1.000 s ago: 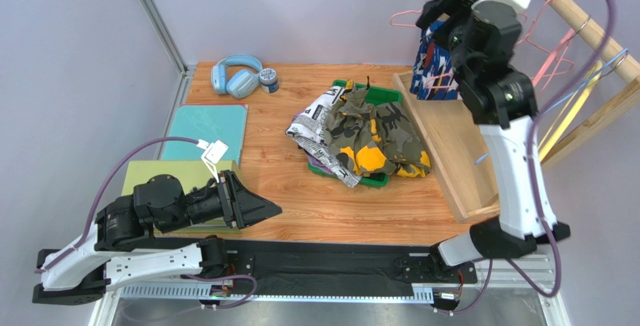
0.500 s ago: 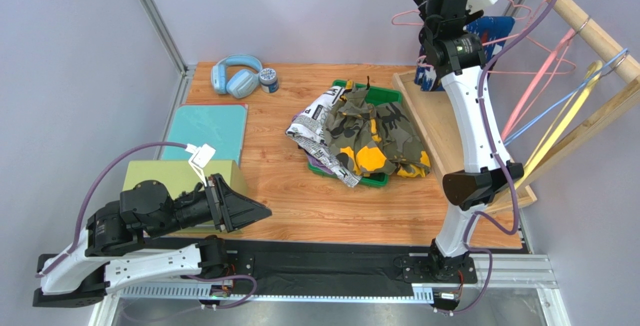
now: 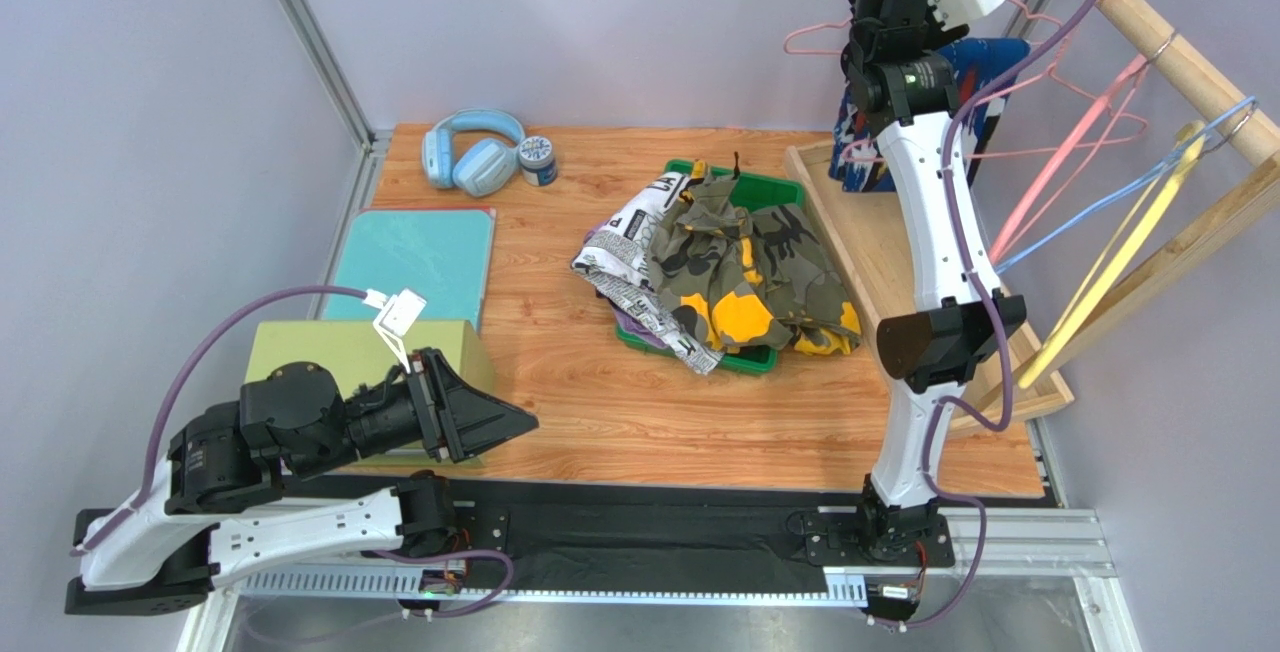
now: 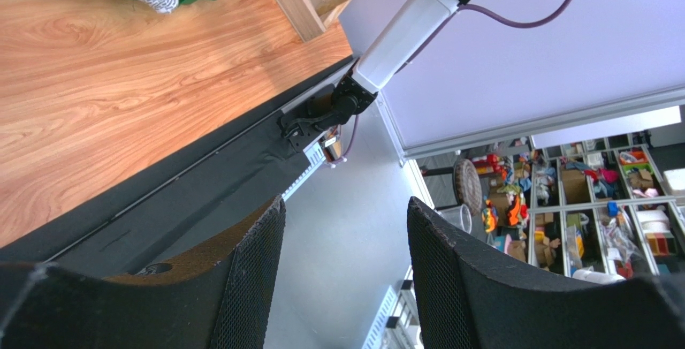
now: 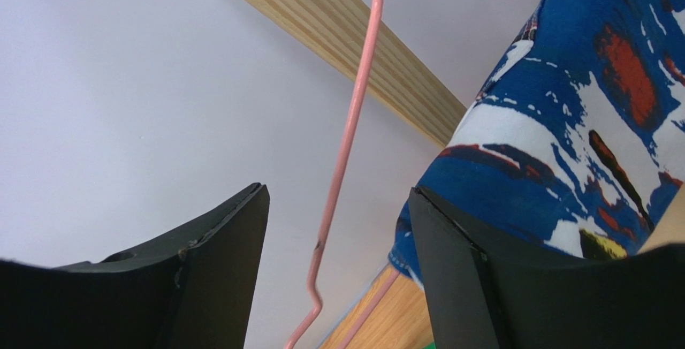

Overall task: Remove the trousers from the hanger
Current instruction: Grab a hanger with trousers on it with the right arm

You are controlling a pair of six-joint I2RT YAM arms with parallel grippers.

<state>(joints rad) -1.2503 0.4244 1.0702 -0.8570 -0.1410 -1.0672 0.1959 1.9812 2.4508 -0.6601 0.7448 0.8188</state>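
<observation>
Pink hanger wire (image 5: 342, 164) shows between the spread jaws of the right gripper (image 5: 338, 196), in the wrist view only.
From above, the right arm (image 3: 935, 202) reaches straight up beside the hung blue-white-red trousers (image 5: 579, 124); the left gripper (image 4: 346, 204) sits low, released, empty.

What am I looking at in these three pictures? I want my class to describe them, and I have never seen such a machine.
Two robot arms are bolted to the near edge of a table, each ending in two fingers. The wide picture looks down from above and behind them; the other two come from cameras on the wrists. The left arm's fingers are open and empty, near the table's front edge. The right arm's fingers are raised to the wooden rack, open, with a pink hanger wire between them, beside hanging blue-white-red trousers. On the table, a green tray is heaped with camouflage trousers and newsprint trousers; blue headphones lie at the back.
</observation>
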